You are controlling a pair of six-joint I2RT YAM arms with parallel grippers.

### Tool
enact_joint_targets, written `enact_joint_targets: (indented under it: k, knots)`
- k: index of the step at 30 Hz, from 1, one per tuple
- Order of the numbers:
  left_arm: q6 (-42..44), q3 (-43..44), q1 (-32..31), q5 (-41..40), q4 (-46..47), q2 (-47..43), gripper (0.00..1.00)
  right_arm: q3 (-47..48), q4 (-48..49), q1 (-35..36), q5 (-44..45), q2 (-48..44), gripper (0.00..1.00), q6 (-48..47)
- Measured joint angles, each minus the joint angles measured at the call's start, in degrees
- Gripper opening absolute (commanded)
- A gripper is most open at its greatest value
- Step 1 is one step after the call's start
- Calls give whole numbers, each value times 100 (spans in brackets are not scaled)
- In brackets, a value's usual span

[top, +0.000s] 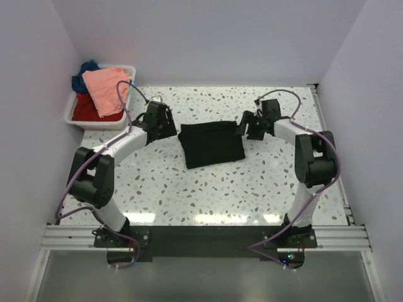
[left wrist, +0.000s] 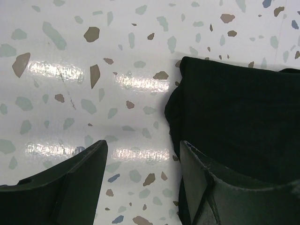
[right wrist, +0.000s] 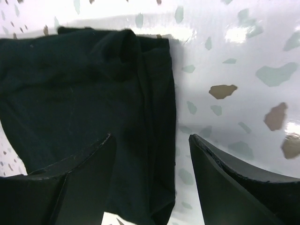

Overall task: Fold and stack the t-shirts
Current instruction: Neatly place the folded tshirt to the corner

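Folded shirt on table, centre.
Left gripper at its left edge, right gripper at its right edge; bin far-left corner, shirts heaped inside.

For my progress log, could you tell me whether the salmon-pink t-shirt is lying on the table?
No, the salmon-pink t-shirt lies in the white bin, draped over the red t-shirt.

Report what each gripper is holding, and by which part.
Nothing is held. The left gripper and right gripper are both open, the right one astride one side edge of the folded black t-shirt, the left one raised just left of it.
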Motion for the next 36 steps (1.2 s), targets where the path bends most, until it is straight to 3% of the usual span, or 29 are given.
enact_joint_targets:
  k: [10, 15, 22, 25, 28, 36]
  knots:
    - [0, 0, 9, 131, 76, 0, 68, -31, 297, -4, -822, 400, 61, -243]
    - [4, 0, 33, 140, 83, 2, 68, -199, 463, -22, -1097, 420, 36, -350]
    - [109, 0, 96, 153, 118, 2, 68, -374, 481, -33, -1495, 431, 35, -474]
    - [131, 0, 118, 181, 120, 2, 68, -363, 466, -33, -1648, 483, 21, -498]
    - [133, 0, 138, 208, 127, 2, 68, -289, 352, -15, -1825, 605, 0, -520]
    - [146, -15, 164, 243, 149, 2, 68, -44, -50, 81, -1703, 662, 0, -557]
